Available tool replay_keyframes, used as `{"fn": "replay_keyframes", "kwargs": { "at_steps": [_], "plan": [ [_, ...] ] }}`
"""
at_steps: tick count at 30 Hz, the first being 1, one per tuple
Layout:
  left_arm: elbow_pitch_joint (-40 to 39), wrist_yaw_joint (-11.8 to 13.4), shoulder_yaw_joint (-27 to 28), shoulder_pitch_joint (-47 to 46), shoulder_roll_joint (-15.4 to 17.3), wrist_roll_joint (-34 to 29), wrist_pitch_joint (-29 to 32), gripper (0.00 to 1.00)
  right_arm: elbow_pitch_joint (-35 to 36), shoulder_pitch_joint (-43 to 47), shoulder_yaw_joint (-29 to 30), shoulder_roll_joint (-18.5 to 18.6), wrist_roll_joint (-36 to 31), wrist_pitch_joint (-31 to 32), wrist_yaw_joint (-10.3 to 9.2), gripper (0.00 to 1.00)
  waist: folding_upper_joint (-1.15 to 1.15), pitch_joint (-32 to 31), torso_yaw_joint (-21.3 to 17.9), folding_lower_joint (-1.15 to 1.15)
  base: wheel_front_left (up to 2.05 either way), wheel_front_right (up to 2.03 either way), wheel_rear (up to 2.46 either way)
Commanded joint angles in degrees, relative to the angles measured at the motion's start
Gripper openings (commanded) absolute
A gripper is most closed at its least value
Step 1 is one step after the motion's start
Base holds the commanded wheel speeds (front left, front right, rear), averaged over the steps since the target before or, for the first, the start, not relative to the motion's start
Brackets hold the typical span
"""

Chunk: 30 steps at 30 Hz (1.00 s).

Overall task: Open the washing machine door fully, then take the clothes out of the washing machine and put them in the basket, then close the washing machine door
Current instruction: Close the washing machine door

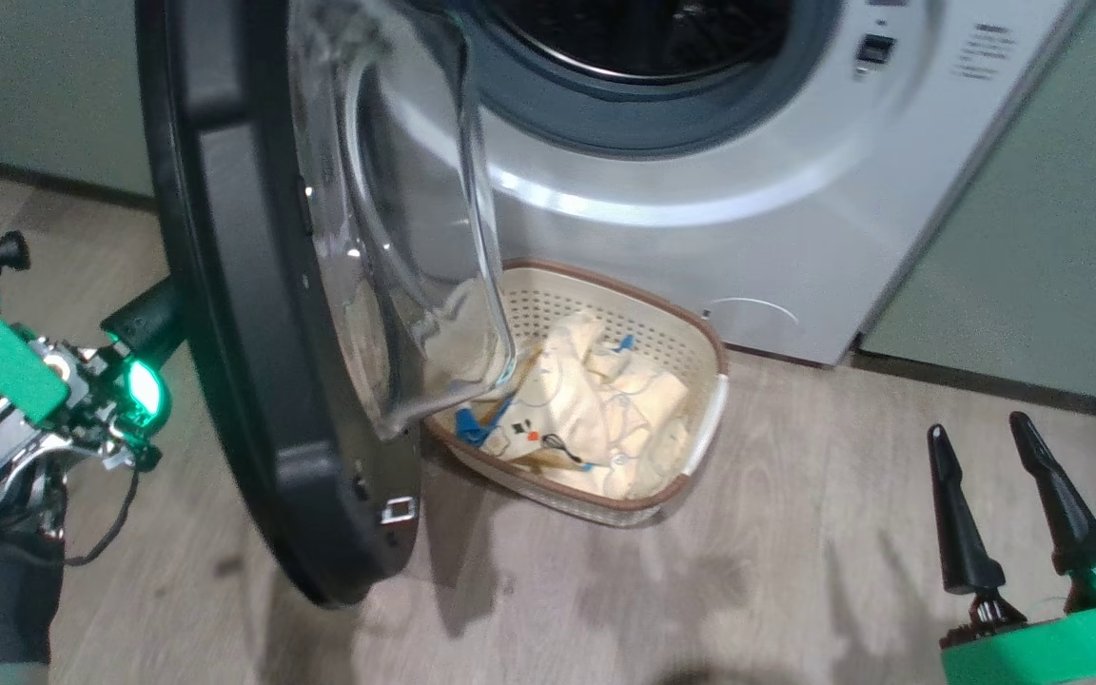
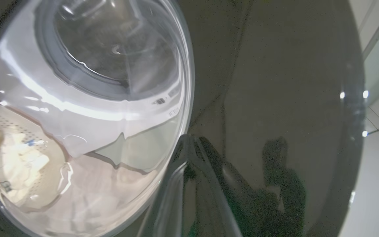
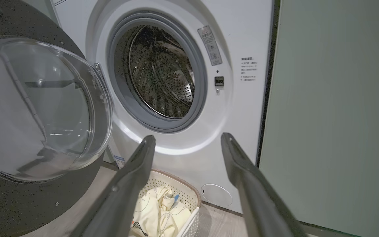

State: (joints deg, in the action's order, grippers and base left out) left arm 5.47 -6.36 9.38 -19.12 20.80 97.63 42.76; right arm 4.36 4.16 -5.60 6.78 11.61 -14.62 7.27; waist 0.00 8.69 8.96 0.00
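Washer door hangs open at 9 o'clock of the drum mouth. It's stiff, hinged, prob heavy, w/ slick glossy rim + breakable glass bowl, so push flat on the black rim nr its free edge, don't pinch. L gripper is closed, nothing seen in it, fingers behind that rim; R gripper at 5 o'clock of head view, jaws wide, empty. Clothes lie in basket at 6 o'clock under the mouth; basket sits nr the bowl's swing path and may snag, green cabinet at 3 o'clock well apart.
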Motion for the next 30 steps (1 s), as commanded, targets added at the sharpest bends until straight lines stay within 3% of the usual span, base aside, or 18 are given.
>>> {"fn": "replay_keyframes", "kwargs": {
  "at_steps": [1, 18, 30],
  "plan": [
    [-2.36, 0.12, 2.16, -2.53, 1.84, -0.11, 0.04, 0.00, 1.89, -2.57, -0.94, 0.05, 0.17, -0.38, 0.22, 1.00, 0.00, 0.29, -2.41, 0.00, 0.00, 0.00, 0.00],
    [0.23, 0.02, 1.05, -7.49, 0.52, -3.12, -2.96, 0.00, 1.85, -4.62, -1.43, -1.51, 0.59, -0.38, 0.22, 1.00, 0.00, 2.00, -12.17, 0.00, 0.00, 0.00, 0.00],
    [6.18, -0.48, -0.48, -14.29, -1.28, -5.31, -5.53, 0.00, 1.41, -5.71, -2.10, -2.34, 0.87, -0.38, 0.22, 1.00, 0.00, 2.36, -16.77, 0.00, 0.00, 0.00, 0.00]
  ]
}}
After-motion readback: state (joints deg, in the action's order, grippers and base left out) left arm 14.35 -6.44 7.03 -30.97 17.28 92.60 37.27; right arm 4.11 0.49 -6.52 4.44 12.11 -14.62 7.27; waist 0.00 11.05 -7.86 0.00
